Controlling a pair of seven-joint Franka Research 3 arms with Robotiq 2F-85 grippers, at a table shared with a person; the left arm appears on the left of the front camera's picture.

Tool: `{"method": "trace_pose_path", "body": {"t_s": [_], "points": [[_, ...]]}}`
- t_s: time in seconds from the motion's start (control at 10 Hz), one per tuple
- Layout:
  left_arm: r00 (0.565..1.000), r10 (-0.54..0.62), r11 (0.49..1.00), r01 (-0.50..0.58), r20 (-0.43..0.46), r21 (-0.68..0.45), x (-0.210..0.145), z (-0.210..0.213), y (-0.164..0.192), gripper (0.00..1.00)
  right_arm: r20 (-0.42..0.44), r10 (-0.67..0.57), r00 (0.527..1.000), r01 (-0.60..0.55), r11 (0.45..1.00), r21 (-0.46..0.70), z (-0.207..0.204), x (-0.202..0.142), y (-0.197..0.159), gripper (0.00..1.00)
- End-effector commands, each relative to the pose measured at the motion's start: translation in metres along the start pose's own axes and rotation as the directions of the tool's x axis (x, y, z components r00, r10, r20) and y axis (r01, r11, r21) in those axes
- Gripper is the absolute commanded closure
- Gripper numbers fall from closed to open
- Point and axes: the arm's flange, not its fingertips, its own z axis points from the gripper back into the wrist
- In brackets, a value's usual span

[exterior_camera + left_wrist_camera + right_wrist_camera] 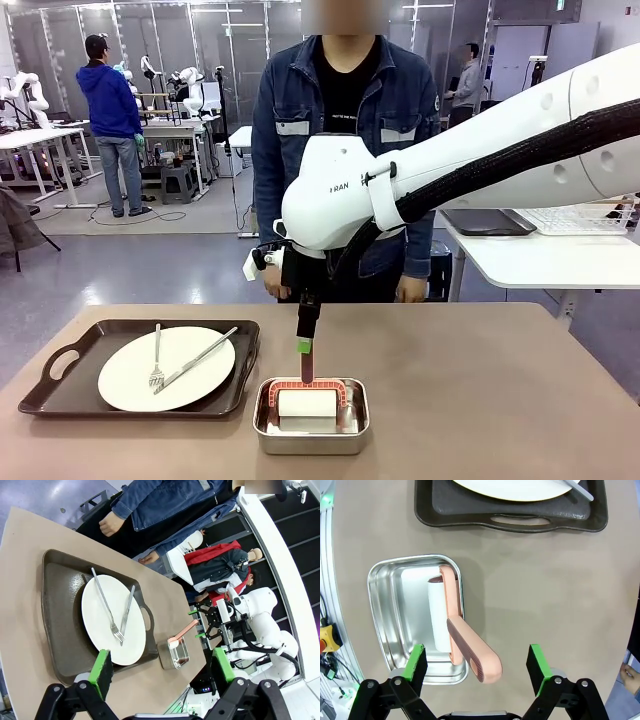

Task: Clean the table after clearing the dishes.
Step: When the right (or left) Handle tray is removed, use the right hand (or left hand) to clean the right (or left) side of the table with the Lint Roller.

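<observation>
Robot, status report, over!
Left end effector open, high. Right end effector open over roller handle in pan. Plate on tray, uncleared. Person at far side.

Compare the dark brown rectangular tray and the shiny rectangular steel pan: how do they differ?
The dark brown tray is matte; the steel pan is shiny. The tray is wider and shallower than the pan. The tray has cut-out handles and carries a round white plate, fork and knife; the pan has no handles and holds a pink-handled lint roller. Both are rectangular and rest on the tan table.
</observation>
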Motion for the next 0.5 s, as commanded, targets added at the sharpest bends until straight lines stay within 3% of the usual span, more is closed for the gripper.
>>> {"method": "trace_pose_path", "body": {"t_s": [0.0,0.2,0.4], "points": [[1.000,-0.004,1.000,0.004,-0.005,-0.006,-0.002,0.003,-0.001,0.00,0.000,0.000,1.000,0.000,1.000,0.000,0.000,0.000,0.000,0.00],[1.000,-0.004,1.000,0.004,-0.005,-0.006,-0.002,0.003,-0.001,0.00,0.151,-0.110,0.982,0.085,0.984,0.159,0.045,-0.020,-0.018,0.00],[1.000,-0.004,1.000,0.004,-0.005,-0.006,-0.002,0.003,-0.001,0.00,0.304,-0.282,0.910,0.172,0.924,0.342,0.079,-0.071,-0.039,0.00]]}}
